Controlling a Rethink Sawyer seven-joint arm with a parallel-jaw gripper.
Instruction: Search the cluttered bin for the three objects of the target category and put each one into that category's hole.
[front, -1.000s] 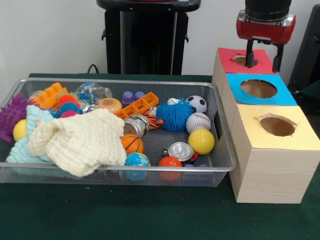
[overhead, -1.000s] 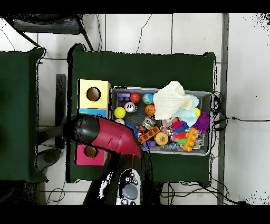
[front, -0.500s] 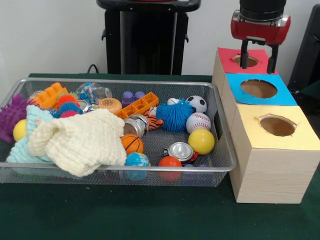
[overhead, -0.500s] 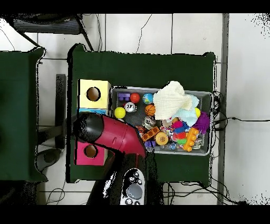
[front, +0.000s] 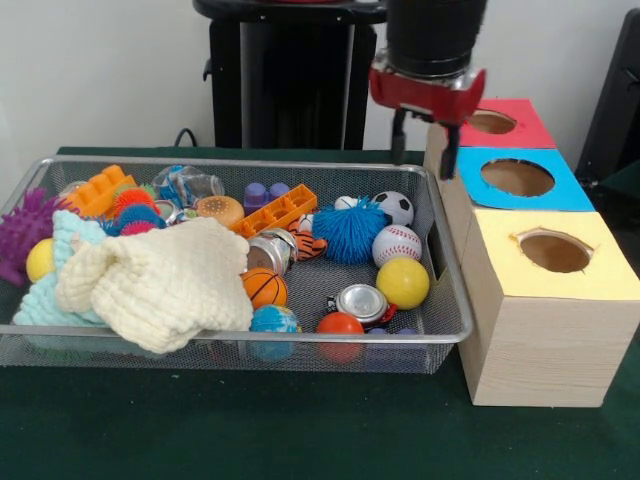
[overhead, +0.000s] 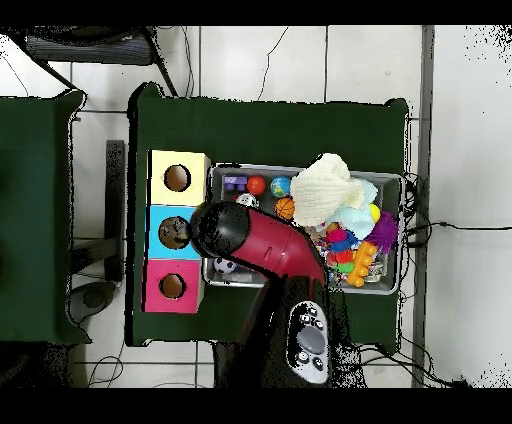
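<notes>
Tool (front: 423, 152) now over the far right corner of the wire bin (front: 445, 330), fingers spread and empty, hanging above the rim; half a second ago over the red-topped box (front: 520, 122), so shifted sideways off the boxes toward the bin. Red hole fully exposed in the front view, previously half covered by the fingers. Overhead: arm (overhead: 260, 245) swung across, now covering the bin's box-side end and the edge of the blue-topped box (overhead: 162, 232), where before it lay over the blue and red tops. Three boxes in a row beside the bin: red, blue, yellow-topped box (front: 550, 260), each with a round hole. Bin contents unchanged from earlier frames: soccer ball (front: 395, 207), baseball (front: 396, 244), yellow ball (front: 403, 282), small basketball (front: 263, 288), globe ball (front: 273, 321), red ball (front: 340, 325) all in the bin, toward its right and front; blue spiky ball (front: 349, 230) just beside the soccer ball; cream knitted cloth (front: 160, 280) heaped over the left half; orange block (front: 280, 210) at the back. Green bench (front: 250, 425) under everything.
</notes>
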